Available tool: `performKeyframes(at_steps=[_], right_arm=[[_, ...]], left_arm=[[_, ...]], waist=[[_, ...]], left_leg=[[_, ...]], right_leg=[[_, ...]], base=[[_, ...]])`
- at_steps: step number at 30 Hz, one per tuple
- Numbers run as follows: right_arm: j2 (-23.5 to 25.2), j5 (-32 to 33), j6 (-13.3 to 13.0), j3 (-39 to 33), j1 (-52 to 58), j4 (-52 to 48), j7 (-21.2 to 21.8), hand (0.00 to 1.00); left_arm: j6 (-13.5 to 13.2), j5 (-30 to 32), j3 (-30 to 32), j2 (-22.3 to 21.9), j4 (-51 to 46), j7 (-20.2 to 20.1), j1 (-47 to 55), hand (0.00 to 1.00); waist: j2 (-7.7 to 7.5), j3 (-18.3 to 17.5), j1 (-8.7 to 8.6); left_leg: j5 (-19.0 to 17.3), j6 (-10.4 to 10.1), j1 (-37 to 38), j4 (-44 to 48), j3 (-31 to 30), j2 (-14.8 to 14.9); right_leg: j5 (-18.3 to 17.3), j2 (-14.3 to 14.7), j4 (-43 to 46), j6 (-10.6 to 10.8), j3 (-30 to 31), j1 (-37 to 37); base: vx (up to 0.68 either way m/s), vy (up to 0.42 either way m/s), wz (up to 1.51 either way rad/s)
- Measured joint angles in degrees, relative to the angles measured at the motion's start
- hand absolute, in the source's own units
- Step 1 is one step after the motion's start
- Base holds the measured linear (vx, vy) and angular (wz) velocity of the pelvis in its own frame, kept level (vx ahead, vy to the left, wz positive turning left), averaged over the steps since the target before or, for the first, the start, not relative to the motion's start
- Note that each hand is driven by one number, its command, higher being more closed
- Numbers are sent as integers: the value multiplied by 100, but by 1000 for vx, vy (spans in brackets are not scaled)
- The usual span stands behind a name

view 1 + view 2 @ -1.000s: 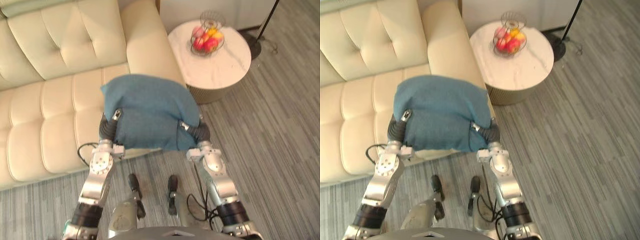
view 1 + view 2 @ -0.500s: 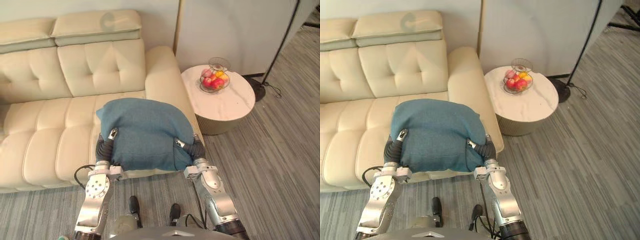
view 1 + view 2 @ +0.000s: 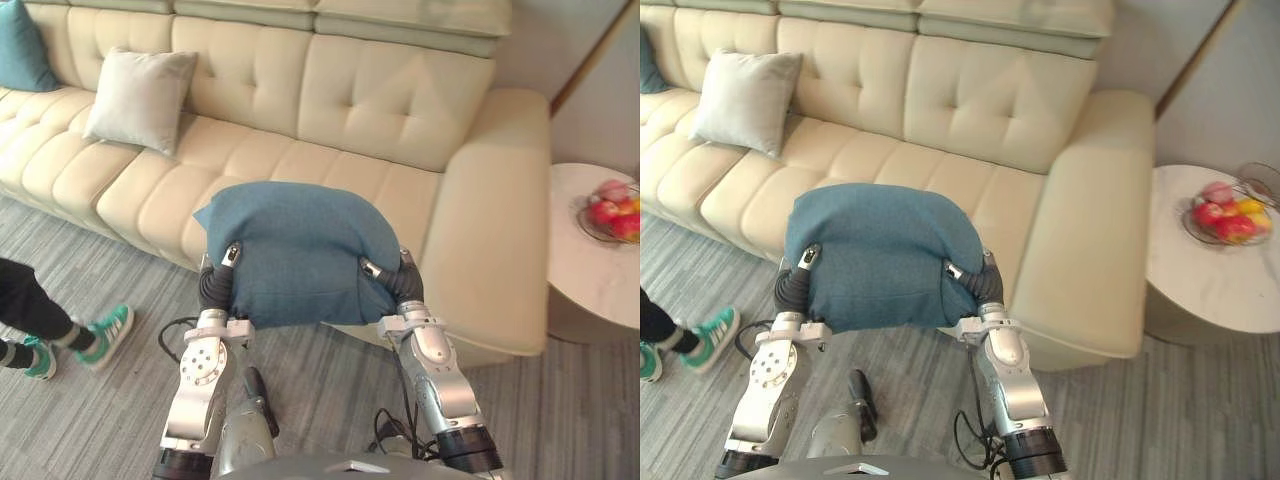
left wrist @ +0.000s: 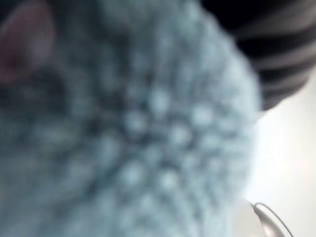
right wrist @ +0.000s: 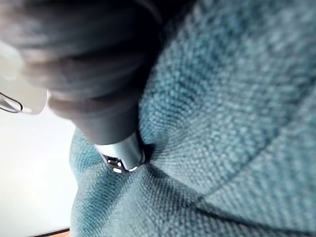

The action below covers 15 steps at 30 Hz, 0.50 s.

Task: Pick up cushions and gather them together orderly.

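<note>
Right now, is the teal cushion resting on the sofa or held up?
Held up: left hand and right hand grip the teal cushion by its sides, in front of the sofa.

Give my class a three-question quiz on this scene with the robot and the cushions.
1. True or false: the grey cushion leans against the sofa backrest.
2. The blue cushion is: A) lying on the sofa seat; B) held up between the left hand and the right hand; C) on the floor.
3. Fill in: the fruit basket stands on the round ____.
Key: 1 true; 2 B; 3 table.
</note>
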Motion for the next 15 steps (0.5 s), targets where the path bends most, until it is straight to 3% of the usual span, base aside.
performKeyframes(at_steps=[1,2,3,4,5,6,7,8,9,10,11,12,13,15], right_arm=[[70,-6,2,34,-58,-3,-11,100],[136,-15,4,41,-77,-2,-8,100],[220,-98,5,50,-126,-2,3,100],[240,-136,5,52,-151,-7,4,100],[244,-165,4,45,-176,-8,11,100],[240,-171,4,48,-170,-7,14,100],[242,-173,8,18,-148,-4,9,100],[235,-173,10,4,-149,-4,9,100],[232,-173,15,2,-149,-3,9,100],[244,-169,27,3,-142,53,11,100],[247,-169,27,1,-135,91,11,100],[247,-162,27,-23,-110,186,23,100],[243,-159,29,-135,-2,196,110,100],[227,-150,26,-192,112,187,145,100]], left_arm=[[-12,-126,81,135,21,29,-31,100],[-17,-167,96,176,21,28,-27,100],[-75,-168,164,194,18,28,-16,100],[-124,-168,181,193,10,28,-16,100],[-252,-167,177,182,10,19,-17,100],[-286,-166,157,162,10,5,-16,100],[-295,-166,76,148,10,-3,-26,100],[-295,-166,50,149,10,-3,-23,100],[-291,-167,36,158,12,-2,-21,100],[-261,-166,35,178,24,-2,-19,100],[-249,-166,26,186,35,-2,-15,100],[-218,-166,-15,206,102,-27,-5,100],[-196,-166,-91,205,236,-69,1,100],[-169,-166,-179,208,258,-127,14,100]], waist=[[-198,-5,-8],[-230,-12,-3],[-276,-47,53],[-264,-63,84],[-192,-112,105],[-154,-129,98],[-154,-137,74],[-153,-138,77],[-153,-137,74],[-159,-136,-75],[-184,-130,-124],[-256,-127,-213],[-291,-126,-250],[-310,-128,-313]], left_leg=[[-270,153,-30,331,59,-231],[-379,193,-49,495,73,-293],[-825,275,-176,1094,158,-372],[-1010,311,-276,1360,187,-351],[-1479,383,-573,2034,207,-305],[-1674,433,-674,2279,242,-299],[-1995,590,-754,2581,428,-364],[-2096,654,-753,2639,530,-379],[-2224,793,-717,2666,720,-397],[-2317,934,-643,2608,756,-479],[-2324,957,-565,2535,744,-544],[-2320,1000,-347,2289,714,-718],[-2291,1013,23,1898,682,-947],[-2186,1027,398,1432,667,-1215]], right_leg=[[82,-170,-181,39,292,110],[114,-211,-234,28,378,170],[197,-373,-319,24,537,221],[210,-426,-327,71,573,205],[244,-554,-296,233,666,137],[254,-636,-224,227,707,79],[329,-923,119,134,926,-202],[406,-1025,292,-40,1025,-374],[489,-1170,641,-702,1151,-707],[144,-1179,1302,-997,1381,-1044],[-81,-1114,1527,-918,1495,-1093],[-553,-881,1915,-815,1769,-1146],[-1106,-461,2281,-740,2001,-1177],[-1565,-8,2492,-750,1951,-1277]], base=[[185,336,33],[193,382,19],[108,257,-4],[110,337,-19],[107,368,-23],[127,469,-33],[108,422,-35],[95,435,-58],[96,411,-53],[105,393,-35],[142,359,-1],[159,314,13],[164,283,15],[150,206,18]])
